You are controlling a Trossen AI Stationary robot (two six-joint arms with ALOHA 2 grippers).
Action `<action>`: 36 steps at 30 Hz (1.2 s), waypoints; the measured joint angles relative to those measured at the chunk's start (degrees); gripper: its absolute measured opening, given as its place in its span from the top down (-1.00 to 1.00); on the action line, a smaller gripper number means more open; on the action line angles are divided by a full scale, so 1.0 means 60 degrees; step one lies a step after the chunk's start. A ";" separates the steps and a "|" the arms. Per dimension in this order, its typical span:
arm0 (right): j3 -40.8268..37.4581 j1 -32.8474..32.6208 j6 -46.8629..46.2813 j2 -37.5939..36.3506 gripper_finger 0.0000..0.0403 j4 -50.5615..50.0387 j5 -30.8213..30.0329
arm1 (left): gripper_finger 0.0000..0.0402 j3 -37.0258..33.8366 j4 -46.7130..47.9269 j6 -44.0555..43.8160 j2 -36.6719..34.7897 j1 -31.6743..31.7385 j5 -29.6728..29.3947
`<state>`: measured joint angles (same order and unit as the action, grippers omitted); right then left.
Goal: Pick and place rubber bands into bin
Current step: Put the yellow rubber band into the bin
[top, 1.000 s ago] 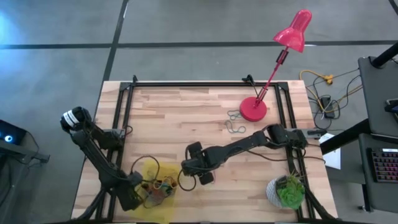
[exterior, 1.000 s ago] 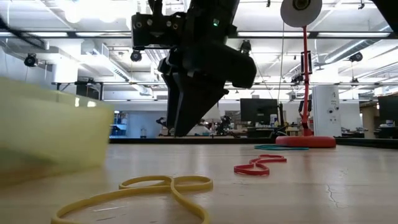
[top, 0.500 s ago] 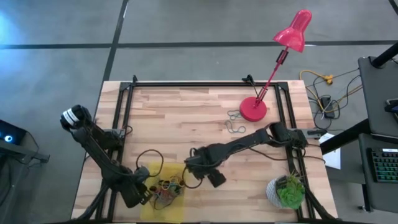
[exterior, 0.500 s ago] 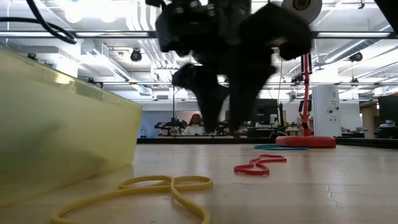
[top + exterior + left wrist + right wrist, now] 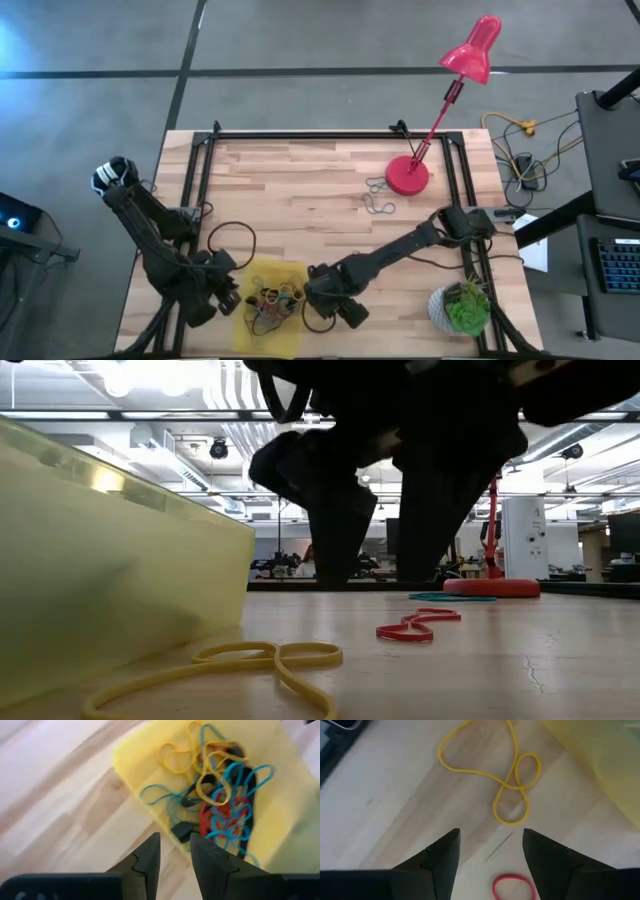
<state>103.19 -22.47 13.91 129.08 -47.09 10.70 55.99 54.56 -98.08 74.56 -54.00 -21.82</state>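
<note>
The translucent yellow bin (image 5: 285,275) (image 5: 100,560) stands on the table near its near edge and holds a tangle of rubber bands (image 5: 275,298) (image 5: 215,795) in yellow, blue and red. My left gripper (image 5: 222,292) (image 5: 175,845) is at the bin's left side. My right gripper (image 5: 322,298) (image 5: 490,845) hangs open just right of the bin, fingers pointing down. Below it a yellow rubber band (image 5: 505,775) (image 5: 230,665) and a red one (image 5: 514,887) (image 5: 418,625) lie flat on the wood. Other bands (image 5: 378,195) lie near the lamp. My left gripper hangs above the bin's left side with nothing between its two fingers, which stand a narrow gap apart. It comes slanting down from the table's left. The bin's bottom rests on the table.
A pink desk lamp's base (image 5: 407,177) stands at the far right, a potted green plant (image 5: 460,310) at the near right corner. A black cable loop (image 5: 230,240) lies beside the left arm. A teal band (image 5: 450,597) lies before the lamp. The table's middle is bare wood.
My left gripper has moved right and slightly toward the far edge, and the bin has slid with it along the table toward the right. My right gripper has travelled toward the near edge and now hangs over the yellow and red bands.
</note>
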 joint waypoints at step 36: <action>-0.2402 -0.0244 -0.2368 0.0197 0.94 0.3988 -0.0856 | 0.55 0.1960 0.0820 0.0987 -0.0244 -0.0007 -0.0176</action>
<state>88.78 -23.93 -0.30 130.26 -23.16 5.56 67.75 59.49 -92.16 73.10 -54.04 -22.87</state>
